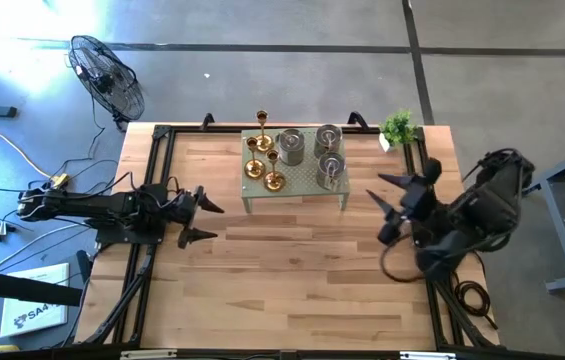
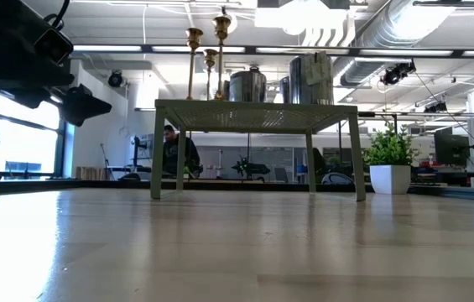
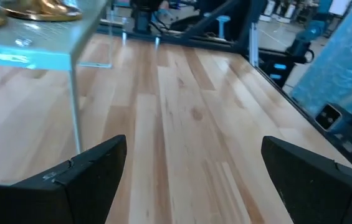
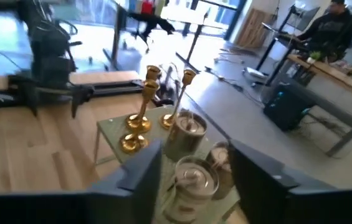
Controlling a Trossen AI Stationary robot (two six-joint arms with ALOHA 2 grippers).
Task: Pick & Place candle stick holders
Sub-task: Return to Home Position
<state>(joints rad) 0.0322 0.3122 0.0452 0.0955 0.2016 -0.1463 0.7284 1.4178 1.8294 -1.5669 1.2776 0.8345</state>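
Three gold candle stick holders (image 1: 262, 152) and three squat silvery ones (image 1: 314, 152) stand on their bases on a small green-topped stand (image 1: 295, 190) at the middle of the table's far side. The low view shows them on the stand's top as well, the gold ones (image 2: 207, 59) beside the silvery ones (image 2: 287, 80). My right gripper (image 1: 387, 205) hovers to the right of the stand and above the table, half open; in its wrist view (image 4: 197, 174) it points at the holders with nothing between its fingers. My left gripper (image 1: 202, 215) waits open at the table's left (image 3: 194, 168).
A small green potted plant (image 1: 398, 127) stands at the far right corner, just right of the stand. A floor fan (image 1: 107, 75) is beyond the table's far left corner. Bare wood (image 1: 292, 270) stretches from the stand to the near edge. A person (image 4: 331, 25) is at a desk in the room.
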